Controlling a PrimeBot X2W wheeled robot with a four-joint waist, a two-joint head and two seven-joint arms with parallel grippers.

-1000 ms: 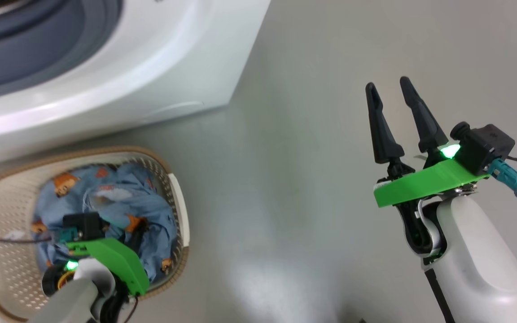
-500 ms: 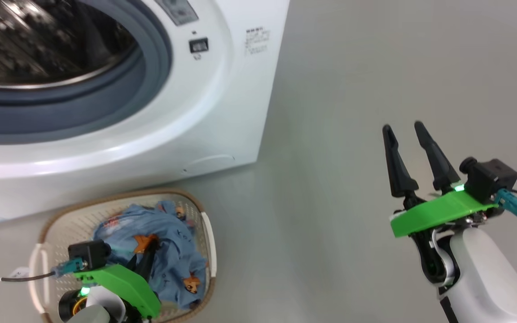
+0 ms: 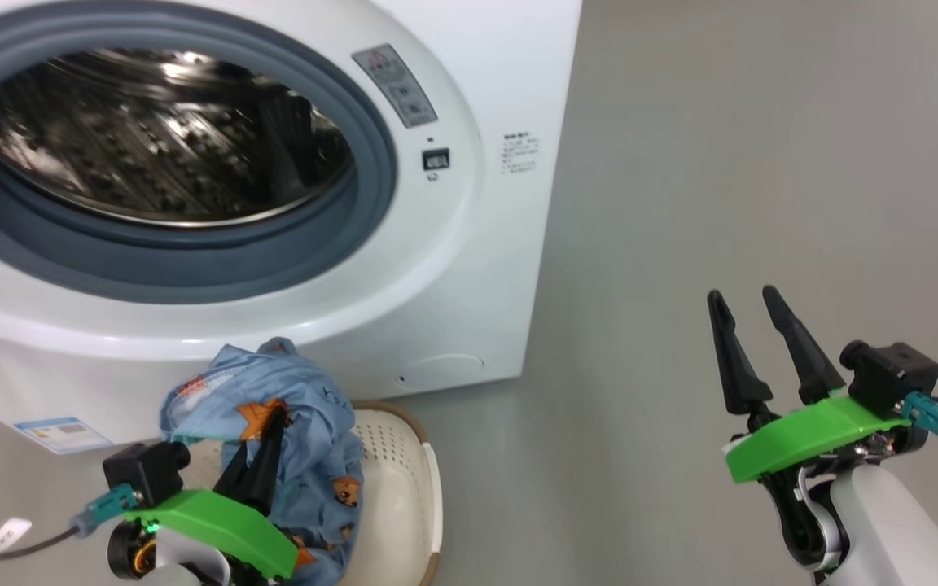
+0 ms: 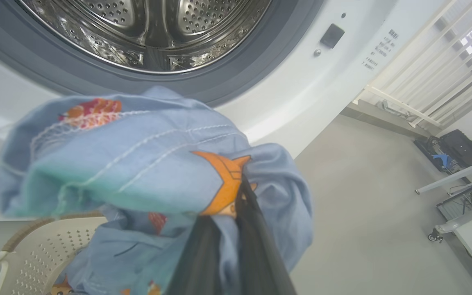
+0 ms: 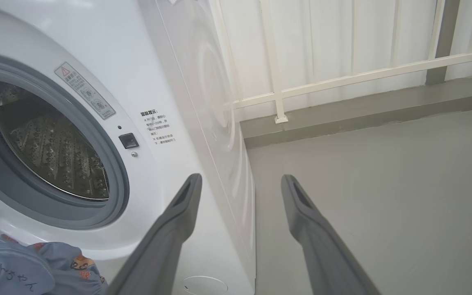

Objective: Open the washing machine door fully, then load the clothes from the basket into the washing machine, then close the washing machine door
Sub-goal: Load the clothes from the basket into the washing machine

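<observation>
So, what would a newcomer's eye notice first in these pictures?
First, the washing machine with its steel drum gaping at the head view's upper left. Below it, the blue clothes hang over the basket, the left gripper with its jaws shut on them. At the lower right, the right gripper stands empty, jaws open.

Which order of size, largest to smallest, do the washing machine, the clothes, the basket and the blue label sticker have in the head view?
1. washing machine
2. clothes and basket: unsure, since the clothes are nearer the camera and hide part of the basket
3. blue label sticker
</observation>
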